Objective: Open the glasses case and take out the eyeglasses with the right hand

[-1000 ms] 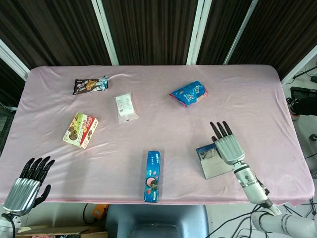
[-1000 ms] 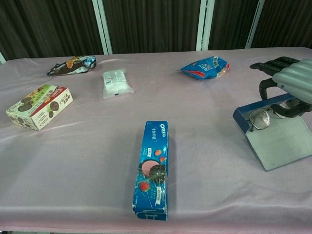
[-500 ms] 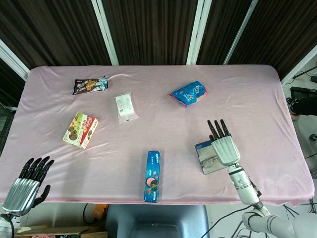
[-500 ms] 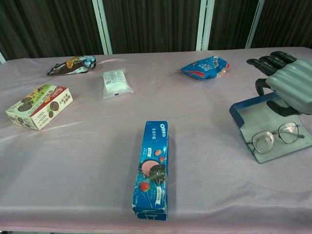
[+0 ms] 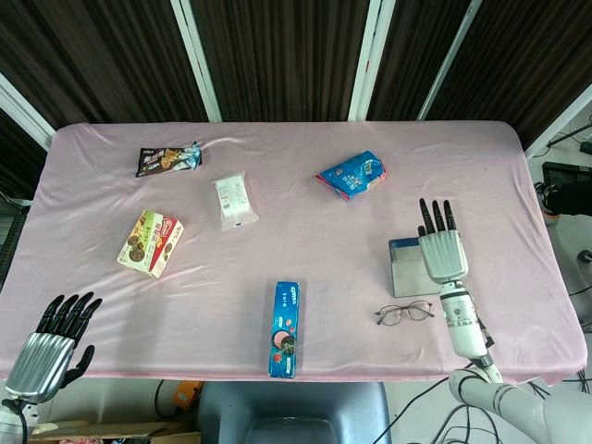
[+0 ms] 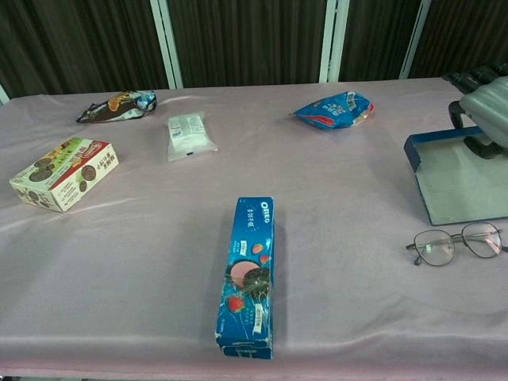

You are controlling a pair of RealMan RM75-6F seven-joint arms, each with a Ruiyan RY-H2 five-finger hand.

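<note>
head view: the eyeglasses (image 5: pixel 404 314) now lie bare on the pink tablecloth (image 5: pixel 296 250), just near of the open glasses case (image 5: pixel 407 267), where half a second ago they sat inside it. the right hand (image 5: pixel 441 250) has shifted right and far, fingers straight and apart over the case's right edge, holding nothing. the left hand (image 5: pixel 51 344) stays spread off the near-left corner. "oreo" reads on the blue box (image 6: pixel 249 274). dark panelled walls stand behind.
</note>
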